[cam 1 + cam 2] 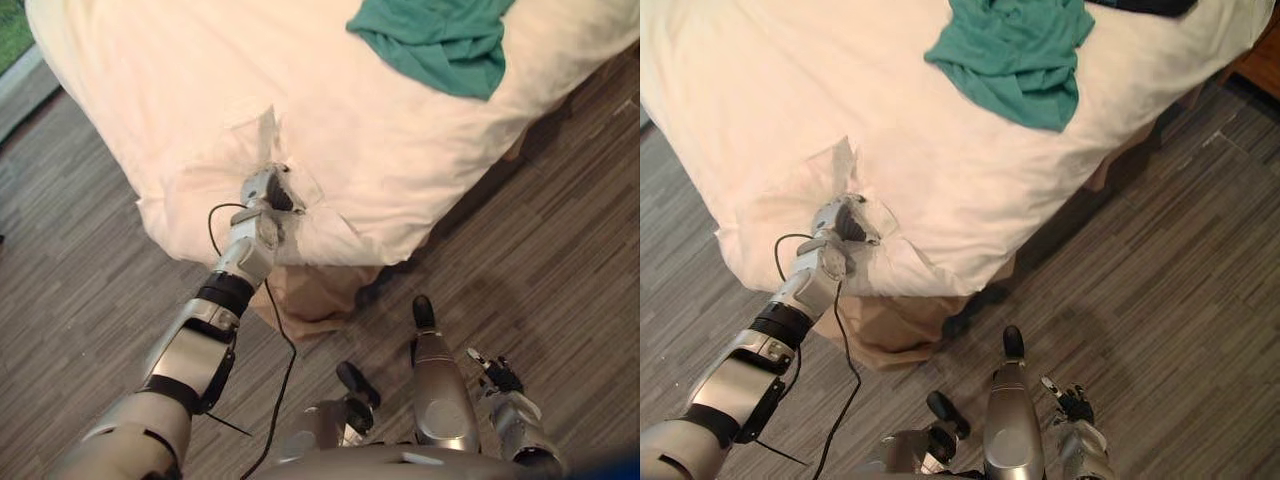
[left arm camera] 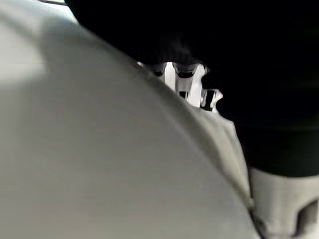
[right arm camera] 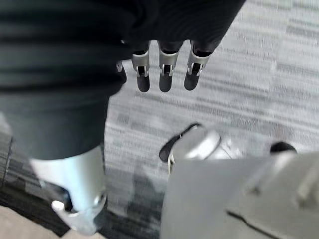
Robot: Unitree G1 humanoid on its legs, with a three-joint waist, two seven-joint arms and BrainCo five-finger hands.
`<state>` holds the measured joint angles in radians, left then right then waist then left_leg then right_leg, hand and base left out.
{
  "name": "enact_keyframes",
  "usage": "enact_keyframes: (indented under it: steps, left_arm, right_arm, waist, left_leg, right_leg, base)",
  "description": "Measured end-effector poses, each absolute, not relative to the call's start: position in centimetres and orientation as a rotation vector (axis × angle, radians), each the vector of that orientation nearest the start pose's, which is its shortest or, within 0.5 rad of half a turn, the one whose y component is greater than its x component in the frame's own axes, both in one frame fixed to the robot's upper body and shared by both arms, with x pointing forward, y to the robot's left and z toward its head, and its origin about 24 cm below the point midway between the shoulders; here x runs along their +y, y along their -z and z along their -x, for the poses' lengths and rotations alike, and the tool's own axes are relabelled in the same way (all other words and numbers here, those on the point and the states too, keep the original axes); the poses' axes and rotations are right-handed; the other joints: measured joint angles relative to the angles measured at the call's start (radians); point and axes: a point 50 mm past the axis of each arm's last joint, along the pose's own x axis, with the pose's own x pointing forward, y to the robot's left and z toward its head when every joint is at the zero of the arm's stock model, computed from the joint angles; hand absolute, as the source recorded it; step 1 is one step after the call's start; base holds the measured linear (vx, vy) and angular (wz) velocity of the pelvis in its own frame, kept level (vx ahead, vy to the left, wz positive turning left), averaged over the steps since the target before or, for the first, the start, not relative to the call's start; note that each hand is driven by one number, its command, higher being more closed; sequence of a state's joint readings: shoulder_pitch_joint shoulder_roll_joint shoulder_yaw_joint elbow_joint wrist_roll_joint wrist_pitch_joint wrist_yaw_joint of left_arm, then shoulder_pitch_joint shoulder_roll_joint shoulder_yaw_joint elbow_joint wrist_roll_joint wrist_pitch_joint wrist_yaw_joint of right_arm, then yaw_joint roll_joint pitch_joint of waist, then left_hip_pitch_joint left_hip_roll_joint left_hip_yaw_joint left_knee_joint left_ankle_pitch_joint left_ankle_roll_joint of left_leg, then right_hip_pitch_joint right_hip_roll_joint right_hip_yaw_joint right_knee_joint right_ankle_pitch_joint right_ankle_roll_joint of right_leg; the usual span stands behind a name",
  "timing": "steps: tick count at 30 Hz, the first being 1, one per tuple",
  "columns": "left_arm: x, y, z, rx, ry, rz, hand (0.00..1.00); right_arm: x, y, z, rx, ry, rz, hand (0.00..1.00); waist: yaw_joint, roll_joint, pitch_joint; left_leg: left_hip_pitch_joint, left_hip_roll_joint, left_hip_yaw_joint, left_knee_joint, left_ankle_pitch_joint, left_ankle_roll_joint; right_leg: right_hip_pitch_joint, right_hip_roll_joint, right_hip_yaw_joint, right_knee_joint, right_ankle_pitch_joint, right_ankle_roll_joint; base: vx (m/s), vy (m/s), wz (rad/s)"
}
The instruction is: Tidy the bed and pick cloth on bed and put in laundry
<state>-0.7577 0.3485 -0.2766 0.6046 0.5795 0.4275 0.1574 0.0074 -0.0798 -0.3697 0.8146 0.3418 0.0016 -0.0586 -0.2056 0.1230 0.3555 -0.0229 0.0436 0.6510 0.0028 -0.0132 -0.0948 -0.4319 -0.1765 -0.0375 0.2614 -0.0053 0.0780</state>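
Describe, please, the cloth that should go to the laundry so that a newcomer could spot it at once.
Start at the large white duvet, whose near corner the left hand grips. At the far end from that hand, toward the duvet's right edge, lies a crumpled teal-green cloth. Nothing else on the duvet is green.

No readable text, label, number or sign in any of my views. The crumpled teal-green cloth and the white puffy bed cover are plain fabric. The grey wood-grain plank floor shows grain only.
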Motion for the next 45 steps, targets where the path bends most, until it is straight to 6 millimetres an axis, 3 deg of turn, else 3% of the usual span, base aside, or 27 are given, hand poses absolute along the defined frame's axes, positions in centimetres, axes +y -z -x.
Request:
enact_keyframes:
  steps: [5, 8, 16, 20, 24, 29, 30, 32, 35, 38, 41, 43, 45]
  left_arm:
    - [19.1, -12.0, -38.1, 0.195, -0.289, -1.023, 1.0]
    - [19.0, -10.9, -37.9, 0.234, -0.306, -0.966, 1.0]
    - [19.2, -8.1, -36.9, 0.125, -0.261, -0.814, 1.0]
    - [18.7, -6.7, -34.7, 0.017, -0.173, -0.742, 1.0]
    - [19.5, -4.6, -30.4, -0.012, -0.026, -0.722, 1.0]
    - [18.9, -0.7, -25.0, 0.099, 0.169, -0.666, 1.0]
    - [18.6, 0.1, -24.2, 0.13, 0.204, -0.66, 0.0]
    - [18.3, 1.5, -22.4, 0.188, 0.243, -0.631, 0.0]
    - [17.8, 3.5, -20.2, 0.288, 0.277, -0.588, 0.0]
    - [17.7, 6.4, -18.2, 0.443, 0.286, -0.555, 0.0]
    - [17.8, 10.6, -14.8, 0.694, 0.26, -0.527, 0.0]
    - [18.6, 13.2, -12.0, 0.861, 0.124, -0.495, 0.0]
    - [19.7, 14.1, -10.6, 0.95, -0.021, -0.478, 0.0]
  right_arm:
    - [-24.0, 11.1, -16.9, 0.675, 0.539, -0.346, 0.0]
    - [-23.9, 11.1, -16.9, 0.679, 0.531, -0.341, 0.0]
    - [-23.6, 11.7, -16.2, 0.731, 0.517, -0.317, 0.0]
    - [-23.5, 13.1, -13.9, 0.834, 0.544, -0.308, 0.0]
    - [-23.3, 14.4, -11.4, 0.964, 0.585, -0.326, 0.0]
    - [-22.6, 15.3, -10.1, 1.043, 0.632, -0.408, 0.0]
    - [-22.3, 15.5, -9.9, 1.06, 0.633, -0.42, 0.0]
    - [-22.0, 15.7, -9.4, 1.088, 0.633, -0.435, 0.0]
    - [-22.3, 15.8, -8.8, 1.103, 0.639, -0.452, 0.0]
    - [-22.4, 16.0, -8.4, 1.125, 0.637, -0.472, 0.0]
    - [-21.9, 16.3, -7.6, 1.171, 0.627, -0.505, 0.0]
    - [-21.6, 16.6, -6.7, 1.193, 0.627, -0.532, 0.0]
    - [-21.6, 16.8, -5.7, 1.215, 0.645, -0.553, 0.0]
  waist:
    - [0.0, -0.008, 0.005]
    - [0.005, -0.008, 0.006]
    - [0.012, -0.003, -0.003]
    - [0.045, 0.011, -0.076]
    - [0.085, 0.014, -0.148]
    - [0.126, -0.02, -0.184]
    - [0.137, -0.029, -0.189]
    - [0.152, -0.05, -0.201]
    - [0.164, -0.059, -0.207]
    - [0.168, -0.059, -0.221]
    - [0.175, -0.069, -0.227]
    - [0.188, -0.085, -0.234]
    - [0.2, -0.1, -0.242]
  left_leg:
    - [0.001, 0.009, 0.0, 0.0, -0.041, 0.026]
    - [0.013, 0.001, -0.003, 0.002, -0.062, 0.029]
    - [0.078, -0.001, -0.043, -0.001, -0.059, 0.021]
    - [0.085, 0.023, -0.107, -0.003, -0.056, 0.016]
    - [0.117, 0.05, -0.182, -0.019, -0.055, 0.014]
    - [0.122, 0.056, -0.249, -0.018, -0.055, 0.014]
    - [0.127, 0.056, -0.253, -0.018, -0.055, 0.014]
    - [0.132, 0.051, -0.269, -0.017, -0.056, 0.015]
    - [0.147, 0.054, -0.29, -0.018, -0.06, 0.019]
    - [0.149, 0.055, -0.31, -0.018, -0.064, 0.02]
    - [0.166, 0.06, -0.317, -0.017, -0.07, 0.017]
    - [0.185, 0.064, -0.318, -0.018, -0.076, 0.014]
    - [0.199, 0.067, -0.318, -0.018, -0.081, 0.011]
  right_leg:
    - [-0.011, 0.005, -0.009, 0.027, -0.004, 0.001]
    - [-0.014, -0.01, -0.013, 0.067, -0.013, 0.005]
    - [0.048, -0.043, -0.064, 0.126, -0.059, 0.014]
    - [0.115, -0.041, -0.134, 0.079, -0.063, 0.01]
    - [0.239, -0.011, -0.2, -0.038, -0.026, 0.02]
    - [0.357, 0.019, -0.252, -0.214, 0.049, 0.022]
    - [0.374, 0.023, -0.256, -0.238, 0.061, 0.02]
    - [0.408, 0.031, -0.269, -0.288, 0.079, 0.017]
    - [0.449, 0.04, -0.283, -0.328, 0.09, 0.012]
    - [0.471, 0.046, -0.295, -0.356, 0.097, 0.011]
    - [0.487, 0.053, -0.297, -0.357, 0.097, 0.011]
    - [0.506, 0.058, -0.296, -0.361, 0.096, 0.011]
    - [0.515, 0.06, -0.296, -0.363, 0.094, 0.012]
  base:
    - [-0.03, 0.028, 0.02]
    - [-0.02, 0.04, 0.11]
    - [0.03, -0.038, 0.17]
    - [0.07, -0.058, 0.38]
    - [0.08, -0.018, 0.42]
    - [0.04, 0.017, 0.27]
    - [0.0, 0.008, 0.1]
    - [0.0, -0.001, 0.16]
    - [-0.01, -0.013, 0.11]
    - [-0.02, -0.023, 0.08]
    - [0.0, 0.0, 0.0]
    - [0.0, 0.0, 0.0]
    - [0.0, 0.0, 0.0]
